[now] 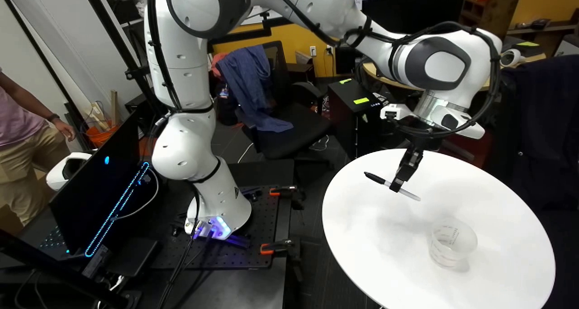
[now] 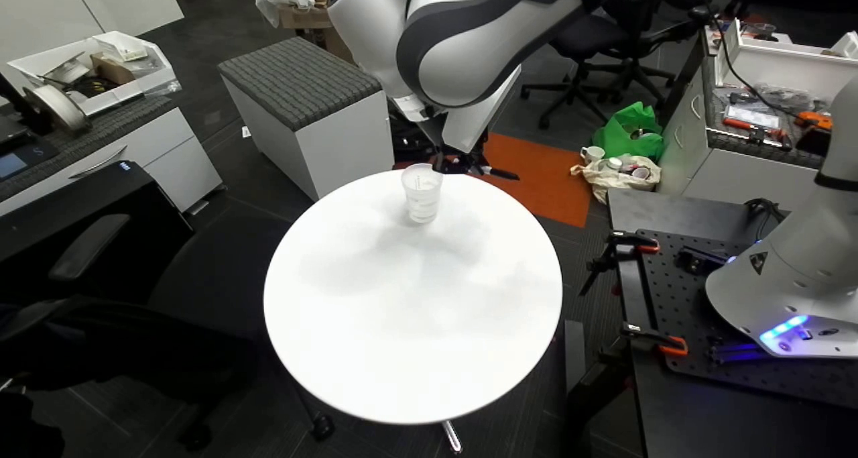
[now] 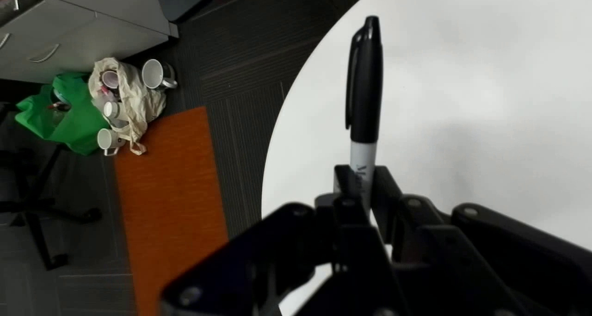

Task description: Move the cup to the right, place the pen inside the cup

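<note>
Gripper (image 3: 364, 185) foremost in my wrist view, pinching the pen (image 3: 366, 87) near its middle, above the table (image 1: 355, 218); I'd guess it light, stiff, slick, well held there. The cup (image 1: 452, 244) stands upright, probably thin plastic, wanting gentle wall pressure

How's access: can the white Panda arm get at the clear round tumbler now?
Likely yes: the tumbler stands upright, its top uncovered, nothing visible between. But the black gripper holds the black-capped pale pen, limiting any grasp.
</note>
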Controlling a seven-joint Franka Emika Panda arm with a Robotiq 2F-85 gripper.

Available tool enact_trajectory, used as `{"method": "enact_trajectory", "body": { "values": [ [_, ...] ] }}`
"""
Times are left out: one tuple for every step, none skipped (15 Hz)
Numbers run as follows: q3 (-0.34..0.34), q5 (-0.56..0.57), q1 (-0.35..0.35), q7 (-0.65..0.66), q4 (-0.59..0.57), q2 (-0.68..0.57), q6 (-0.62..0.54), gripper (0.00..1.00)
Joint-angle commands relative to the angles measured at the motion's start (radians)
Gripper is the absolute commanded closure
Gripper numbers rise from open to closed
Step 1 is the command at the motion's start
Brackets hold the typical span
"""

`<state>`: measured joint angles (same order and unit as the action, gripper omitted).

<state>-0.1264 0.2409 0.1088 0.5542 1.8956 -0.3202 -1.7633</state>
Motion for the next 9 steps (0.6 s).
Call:
{"method": "enact_trajectory", "body": {
  "values": [
    [0.018, 0.038, -0.019, -0.074, -0.046, -0.001, 0.109, 0.97],
    [0.019, 0.055, -0.019, -0.093, -0.064, -0.012, 0.140, 0.97],
    [0.023, 0.079, -0.018, -0.129, -0.082, -0.025, 0.171, 0.97],
    [0.026, 0.103, -0.017, -0.154, -0.098, -0.035, 0.198, 0.97],
    [0.031, 0.131, -0.015, -0.185, -0.120, -0.053, 0.225, 0.97],
    [0.035, 0.162, -0.012, -0.210, -0.139, -0.070, 0.247, 0.97],
    [0.041, 0.188, -0.011, -0.238, -0.162, -0.090, 0.262, 0.97],
    [0.047, 0.215, -0.011, -0.269, -0.178, -0.106, 0.267, 0.97],
    [0.053, 0.237, -0.010, -0.301, -0.198, -0.126, 0.276, 0.97]
  ]
}}
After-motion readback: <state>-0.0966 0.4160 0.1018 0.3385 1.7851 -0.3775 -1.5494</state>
